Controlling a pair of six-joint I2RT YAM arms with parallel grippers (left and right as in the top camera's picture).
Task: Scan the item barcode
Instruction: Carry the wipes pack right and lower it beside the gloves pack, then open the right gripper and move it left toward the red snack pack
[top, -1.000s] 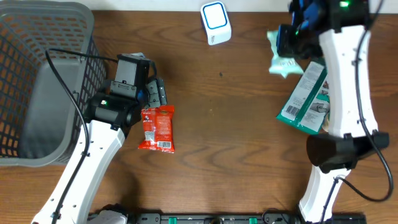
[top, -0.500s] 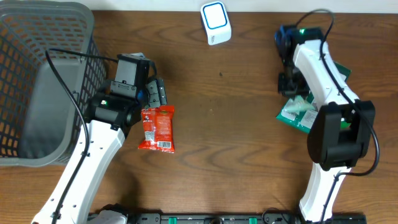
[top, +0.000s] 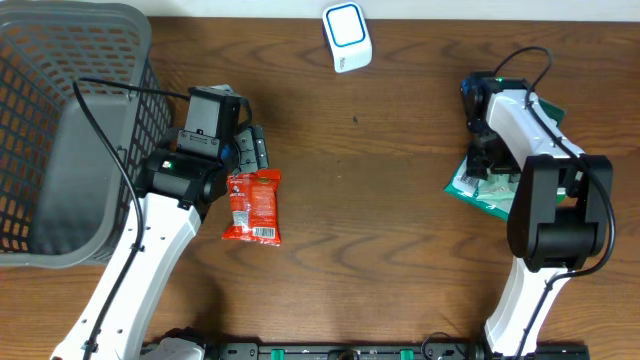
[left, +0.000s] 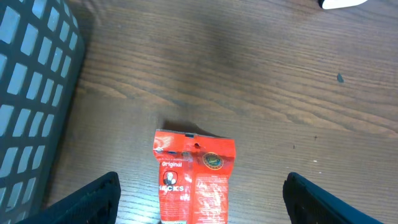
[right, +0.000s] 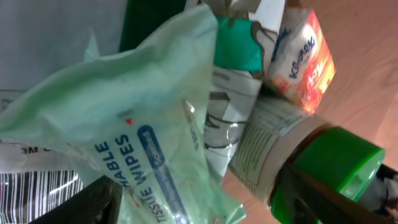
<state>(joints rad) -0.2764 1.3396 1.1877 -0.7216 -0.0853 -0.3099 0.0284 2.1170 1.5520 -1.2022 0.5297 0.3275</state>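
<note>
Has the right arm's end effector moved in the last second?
Yes. The right end effector moved away from the white scanner, toward the table's near edge, over the green packets.

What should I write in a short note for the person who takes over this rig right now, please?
Left gripper: open, hovering over the red snack packet, which lies flat on the table, not gripped.
Right gripper: open over the pile at the right; the wipes pack lies between its fingers, beside a tissue pack and a green-capped bottle.
White scanner: far edge of the table, no item near it.
Done: cannot tell whether anything was scanned.
To do: grasp an item and show its barcode to the scanner.
</note>
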